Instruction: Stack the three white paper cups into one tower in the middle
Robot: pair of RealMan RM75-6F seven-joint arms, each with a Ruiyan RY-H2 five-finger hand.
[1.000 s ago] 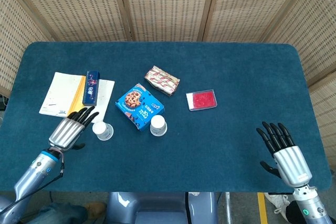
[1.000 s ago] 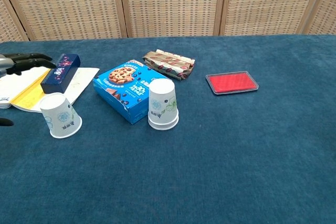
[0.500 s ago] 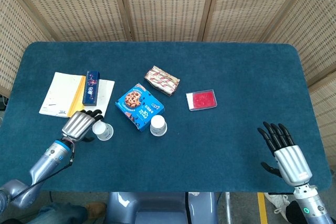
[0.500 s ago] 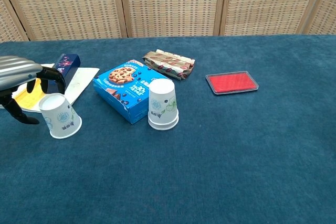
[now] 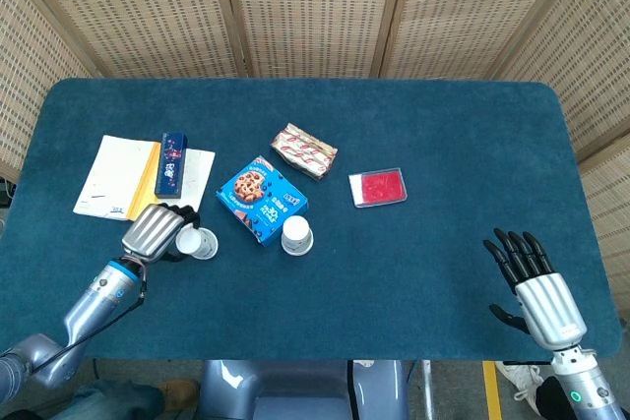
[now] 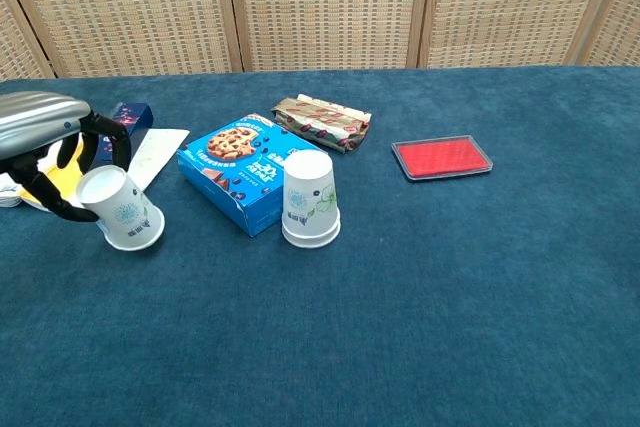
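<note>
1. Head view: the single white paper cup [image 5: 201, 243] lies on the dark blue cloth table [image 5: 443, 125], left of the blue cookie box [image 5: 261, 200]. The left hand [image 5: 156, 230] reaches it from the side, fingers curled around the upper part. The stack of white paper cups [image 5: 296, 235] stands upside down near the middle, touching the box. The right hand [image 5: 532, 277] waits far away with fingers spread and nothing in it.
2. Chest view: the single white paper cup [image 6: 122, 210] is tilted, with the left hand [image 6: 52, 147] closing on it; I cannot tell if the grasp is firm. The right hand is not seen here.
3. I judge the cup very light and thin, easy to crush or tip. It should be held gently around the wall, near the closed end.
</note>
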